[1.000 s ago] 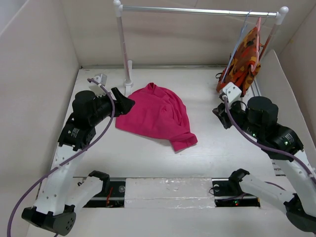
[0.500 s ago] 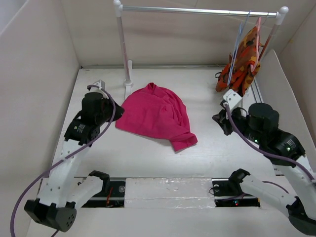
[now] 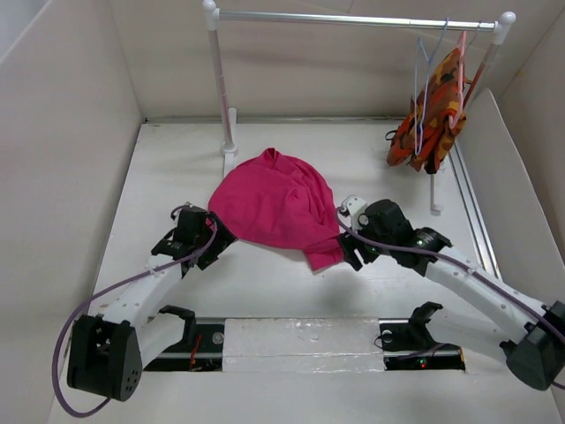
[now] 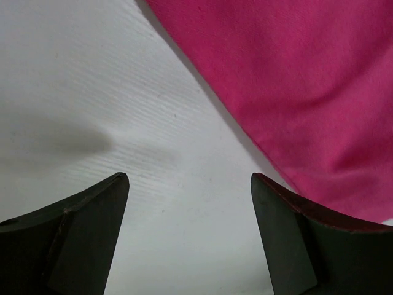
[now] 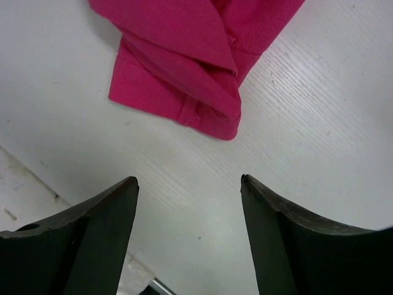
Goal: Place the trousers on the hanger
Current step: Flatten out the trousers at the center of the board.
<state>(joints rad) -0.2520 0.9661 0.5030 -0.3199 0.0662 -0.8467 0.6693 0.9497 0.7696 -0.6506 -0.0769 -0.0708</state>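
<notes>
Right fingers [image 5: 80, 239] apart — trousers [image 3: 278, 208] lie far-left to near-right

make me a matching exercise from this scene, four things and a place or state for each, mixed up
1 trousers
2 hanger
3 patterned garment
4 right gripper

A open, facing a corner of the trousers
B heaped on the table
C thin wire, hooked on the rail
D orange, red and yellow, hanging far right

Pairs: 1-B, 2-C, 3-D, 4-A
</notes>
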